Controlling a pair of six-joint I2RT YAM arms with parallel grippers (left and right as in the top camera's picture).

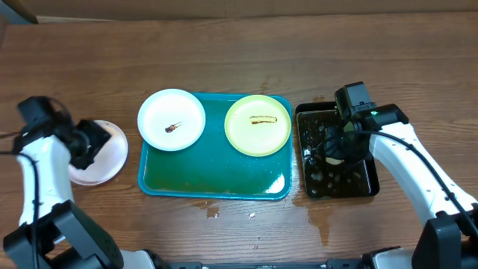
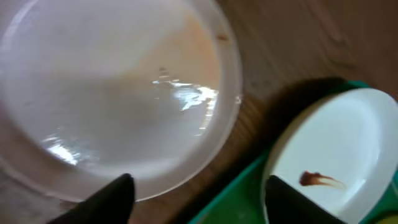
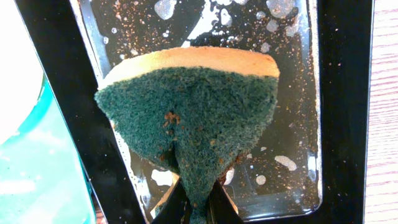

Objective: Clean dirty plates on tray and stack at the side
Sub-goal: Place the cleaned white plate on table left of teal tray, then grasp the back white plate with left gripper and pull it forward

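The tray [image 1: 216, 175] lies between the two hands, to the right of the left gripper [image 1: 84, 143] and to the left of the right gripper [image 3: 198, 208]. The black tray [image 1: 336, 187] of speckled water sits directly under the right hand.

Of the plates, the side plate [image 1: 112, 157] is on the table right beneath the left gripper, whose fingers stand spread with nothing between them. The white plate [image 1: 172, 119], smeared brown, is just to that hand's right and overhangs the tray's far-left corner. The yellow plate [image 1: 258, 125], also smeared, lies at the tray's far-right end, nearest the right hand.

The right gripper pinches the sponge [image 3: 193, 106] across its middle, and its ends stick out on both sides.

Likely risks:
- The sponge could twist or slip from the grip once it is pressed against a plate.
- It is gritty and may drip dirty water across the tray and table.
- Scrubbing could tip or slide the overhanging white plate unless the left hand steadies it.
- A wet plate may slip from the fingers.
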